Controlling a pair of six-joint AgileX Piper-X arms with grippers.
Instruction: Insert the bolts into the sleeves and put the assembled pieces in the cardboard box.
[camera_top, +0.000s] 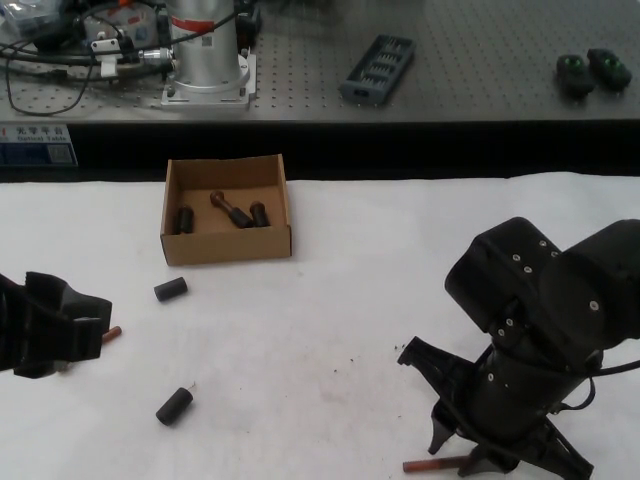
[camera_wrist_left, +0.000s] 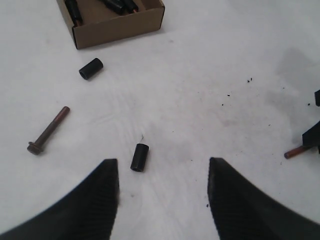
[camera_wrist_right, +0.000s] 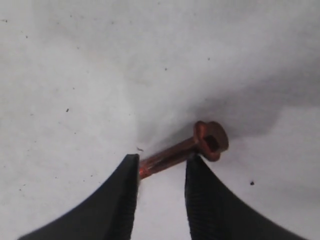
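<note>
- Near right, the right gripper (camera_wrist_right: 160, 167), fingers parted and grasping nothing, straddles a bolt (camera_wrist_right: 172, 154) on the white surface (camera_top: 340, 300); its wrist view reveals the flanged head.
- At the left, the left gripper (camera_wrist_left: 163, 195), released, faces a sleeve (camera_wrist_left: 140, 157); its view shows the second bolt (camera_wrist_left: 48, 130) whole.
- Far left: cardboard box (camera_top: 226, 243); perforated bench (camera_top: 470, 60) beyond.

Copper bolts (camera_wrist_left: 49, 130), blk sleeves (camera_wrist_left: 140, 157), brn cardboard box (camera_top: 226, 244), wht cloth (camera_top: 330, 330).
</note>
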